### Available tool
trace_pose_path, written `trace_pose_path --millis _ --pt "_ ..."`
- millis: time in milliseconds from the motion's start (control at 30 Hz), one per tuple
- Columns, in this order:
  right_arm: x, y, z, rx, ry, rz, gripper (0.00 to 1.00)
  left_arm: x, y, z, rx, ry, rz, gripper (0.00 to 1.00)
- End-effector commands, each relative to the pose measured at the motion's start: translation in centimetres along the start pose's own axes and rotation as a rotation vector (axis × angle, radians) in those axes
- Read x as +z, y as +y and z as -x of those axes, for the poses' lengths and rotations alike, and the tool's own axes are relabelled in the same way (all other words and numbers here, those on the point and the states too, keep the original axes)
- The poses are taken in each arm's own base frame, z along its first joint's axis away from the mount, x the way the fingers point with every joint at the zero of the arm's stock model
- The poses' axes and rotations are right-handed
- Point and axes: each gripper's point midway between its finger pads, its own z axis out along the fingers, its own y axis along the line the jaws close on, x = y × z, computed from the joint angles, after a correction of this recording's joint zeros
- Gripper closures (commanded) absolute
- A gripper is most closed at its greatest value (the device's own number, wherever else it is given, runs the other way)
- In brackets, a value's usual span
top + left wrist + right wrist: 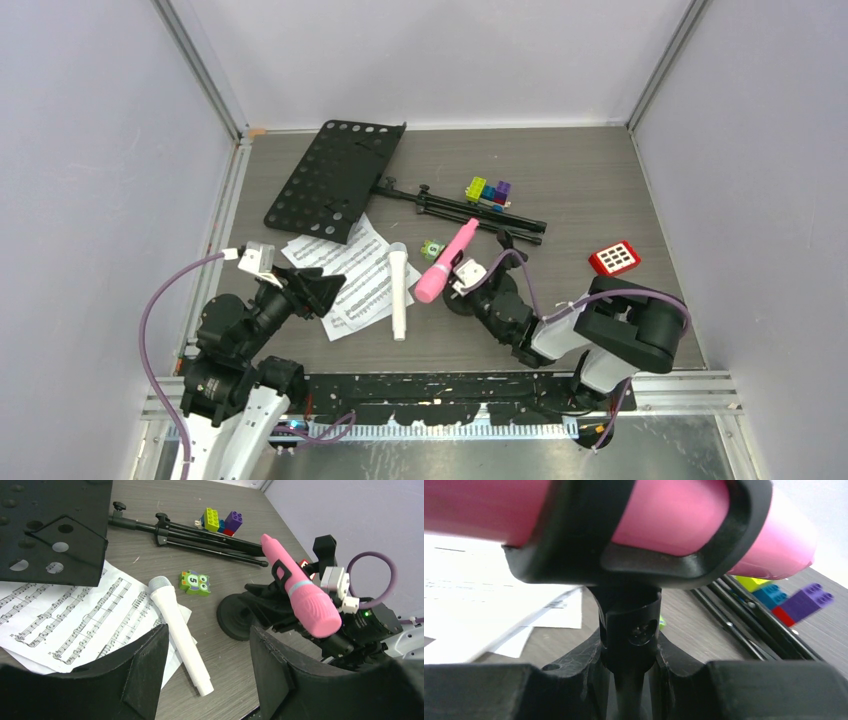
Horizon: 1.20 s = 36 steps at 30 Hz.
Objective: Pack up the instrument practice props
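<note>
The pink microphone (pixel 445 262) sits clipped in a black round-based mic mount (pixel 462 303). My right gripper (pixel 478 285) is shut on the mount's stem (pixel 631 625), just under the clip that holds the pink microphone (pixel 664 520). The white microphone (pixel 398 295) lies on the table, partly over the sheet-music pages (pixel 345 270). My left gripper (pixel 320 290) hovers open and empty above those pages, with the white microphone (pixel 177 625) lying ahead between its fingers. The black perforated music desk (pixel 335 178) lies flat at the back left, its folded tripod legs (pixel 470 208) stretching right.
Colourful toy blocks (pixel 488 190) sit beside the tripod legs, and a single green block (pixel 431 249) lies near the pink microphone. A small red keypad (pixel 614 258) rests at the right. Walls close in the table on three sides.
</note>
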Motion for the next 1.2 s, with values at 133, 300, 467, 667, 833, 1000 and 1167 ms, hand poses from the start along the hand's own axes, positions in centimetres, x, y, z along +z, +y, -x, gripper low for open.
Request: trace_pose_path --millis 133,300,467,667,833,1000,1167 --pt "0.2 -5.2 3.2 0.033 -0.115 -0.134 0.99 -0.4 -0.6 1.1 0.024 -0.029 -0.013 0.39" --pt "0.8 -2.5 6.1 0.064 -0.144 -0.018 0.99 -0.4 -0.6 1.2 0.026 -0.027 -0.013 0.38" --pt "0.0 0.8 8.5 0.130 -0.149 0.049 0.99 -0.6 -0.6 1.2 0.028 -0.034 -0.009 0.38" --pt "-1.4 4.8 9.0 0.301 -0.141 0.100 0.99 -0.4 -0.5 1.1 0.022 -0.030 -0.009 0.38" --pt "-1.6 6.1 7.0 0.338 -0.109 0.085 0.97 -0.5 -0.5 1.0 0.021 -0.028 -0.009 0.38" --pt "-1.9 5.9 4.8 0.347 -0.095 0.054 0.81 -0.8 -0.5 0.9 0.022 -0.026 -0.007 0.38" --pt "-2.5 5.9 3.7 0.341 -0.076 0.064 0.50 -1.0 -0.4 0.9 0.029 -0.030 0.001 0.38"
